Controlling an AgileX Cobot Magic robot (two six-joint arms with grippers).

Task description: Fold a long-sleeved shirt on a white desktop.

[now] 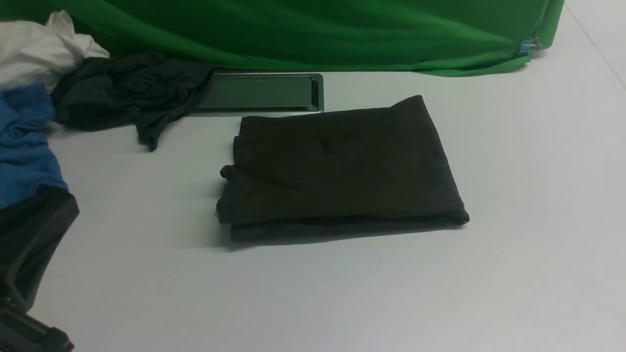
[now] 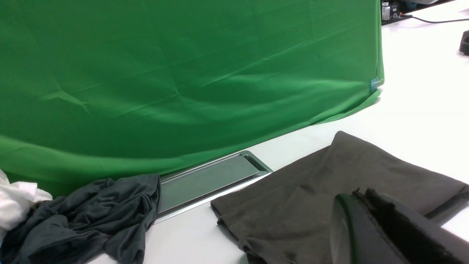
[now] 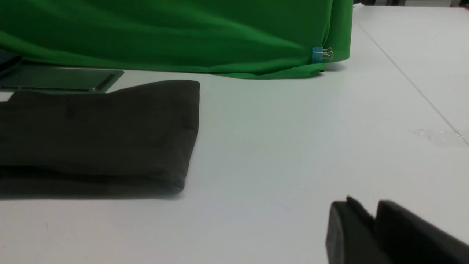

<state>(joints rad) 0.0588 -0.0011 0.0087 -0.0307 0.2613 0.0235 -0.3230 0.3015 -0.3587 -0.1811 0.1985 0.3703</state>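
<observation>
The long-sleeved shirt (image 1: 342,168) lies folded into a neat rectangle at the centre of the white counter (image 1: 528,195), so folding looks finished, leaving only withdrawal: left claw (image 2: 370,205) closed and empty, right claw (image 3: 370,216) slightly parted, holding nothing.

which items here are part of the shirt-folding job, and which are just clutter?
Job:
- long-sleeved shirt, dark, folded into a rectangle
- white desktop it lies on

Lying about:
- dark grey garment, crumpled, far left
- blue garment, left edge
- white cloth, far left corner
- green backdrop
- cable slot, behind the shirt
- binder clip on the backdrop
</observation>
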